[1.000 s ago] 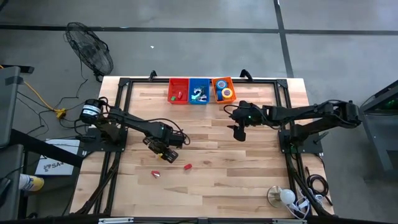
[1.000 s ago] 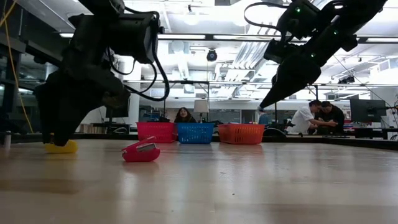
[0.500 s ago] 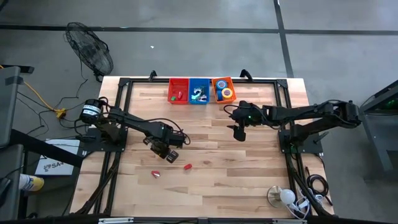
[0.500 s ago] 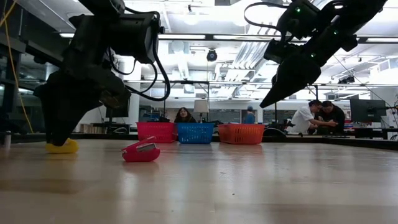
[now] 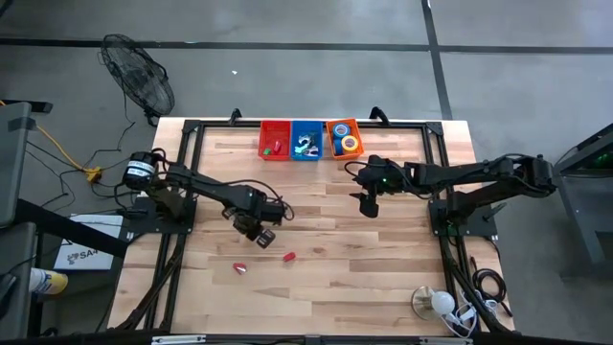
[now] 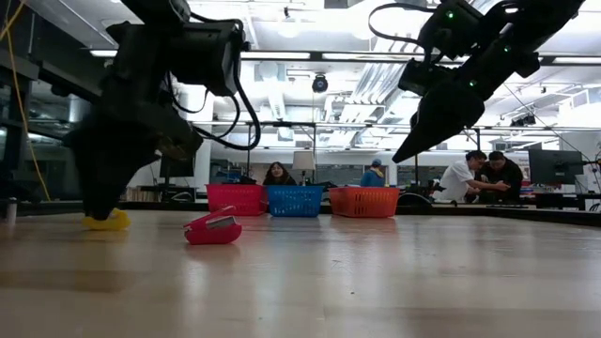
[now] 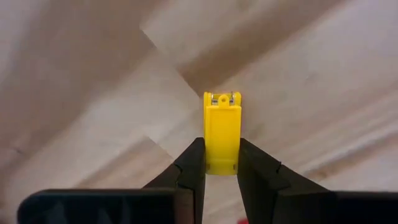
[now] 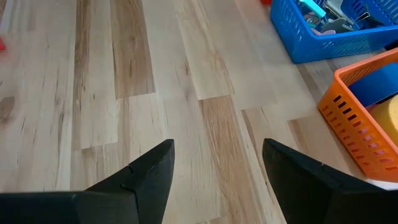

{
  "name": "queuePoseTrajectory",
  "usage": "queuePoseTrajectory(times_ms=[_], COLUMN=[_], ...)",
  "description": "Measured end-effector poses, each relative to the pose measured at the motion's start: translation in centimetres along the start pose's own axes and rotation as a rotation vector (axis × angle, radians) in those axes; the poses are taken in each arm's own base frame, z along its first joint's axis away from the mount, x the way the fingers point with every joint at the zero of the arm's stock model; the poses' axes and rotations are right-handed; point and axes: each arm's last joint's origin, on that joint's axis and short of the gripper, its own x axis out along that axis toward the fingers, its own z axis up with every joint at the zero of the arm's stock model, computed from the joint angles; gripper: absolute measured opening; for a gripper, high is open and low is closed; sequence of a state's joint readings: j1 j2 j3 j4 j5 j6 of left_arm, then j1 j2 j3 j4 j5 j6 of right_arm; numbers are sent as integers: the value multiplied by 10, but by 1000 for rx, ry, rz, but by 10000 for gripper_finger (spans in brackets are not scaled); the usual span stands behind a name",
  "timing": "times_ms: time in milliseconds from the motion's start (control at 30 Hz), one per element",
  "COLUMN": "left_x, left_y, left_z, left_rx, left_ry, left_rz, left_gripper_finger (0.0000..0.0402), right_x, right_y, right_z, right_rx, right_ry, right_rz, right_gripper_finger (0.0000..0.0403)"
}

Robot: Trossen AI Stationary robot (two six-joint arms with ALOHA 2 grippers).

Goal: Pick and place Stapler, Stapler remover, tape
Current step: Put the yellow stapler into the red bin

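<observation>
A small yellow stapler (image 7: 222,127) lies on the wooden table left of centre, and my left gripper (image 5: 261,235) is shut on it from above. In the low view only its yellow edge (image 6: 111,222) shows below the dark fingers. A red stapler (image 6: 213,228) and a second small red piece (image 5: 239,269) lie on the table nearer the front. My right gripper (image 5: 368,207) hangs open above the table's middle, holding nothing. Rolls of tape (image 5: 347,143) sit in the orange basket. My left gripper pinches the yellow stapler's two long sides at its near end (image 7: 222,160) between its two fingers (image 7: 193,168). The fingers come from above, pointing down. The stapler's hinged end points away from the fingers. It sits at table level; I cannot tell whether it is lifted.
Three baskets stand in a row at the far edge: red (image 5: 274,140), blue (image 5: 306,141) with metal pieces, orange (image 5: 333,127). Bare wood stretches between both arms and across the near half. People stand in the room beyond the table.
My left gripper has shut on the yellow stapler: its fingers stood wide on either side of it a second ago and now meet its sides. The gripper and the stapler have shifted a little toward the table's right.
</observation>
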State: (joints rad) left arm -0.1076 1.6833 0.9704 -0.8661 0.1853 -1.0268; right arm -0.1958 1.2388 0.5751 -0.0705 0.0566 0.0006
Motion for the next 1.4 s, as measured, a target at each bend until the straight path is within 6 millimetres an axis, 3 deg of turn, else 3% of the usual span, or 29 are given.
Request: queuePoseTrajectory(times_ms=[200,433,700,1133,1400], left_x=[-14,-57,-99,-119,-108], left_y=[5,8,34,98,120], left_z=[24,56,100,156,183], left_rx=[21,79,61,-52,-99], left_ry=[-127,-274,-440,-582,-596], left_rz=[26,87,136,80,55], left_gripper_finger=[68,68,68,68,68], right_x=[0,0,0,0,0], right_y=[0,0,0,0,0], right_z=[0,0,0,0,0], right_rx=[0,0,0,-3,-1], right_ry=[0,0,0,0,-2], right_rz=[-5,-8,-7,-8,-8], right_gripper_finger=[236,236,236,236,236])
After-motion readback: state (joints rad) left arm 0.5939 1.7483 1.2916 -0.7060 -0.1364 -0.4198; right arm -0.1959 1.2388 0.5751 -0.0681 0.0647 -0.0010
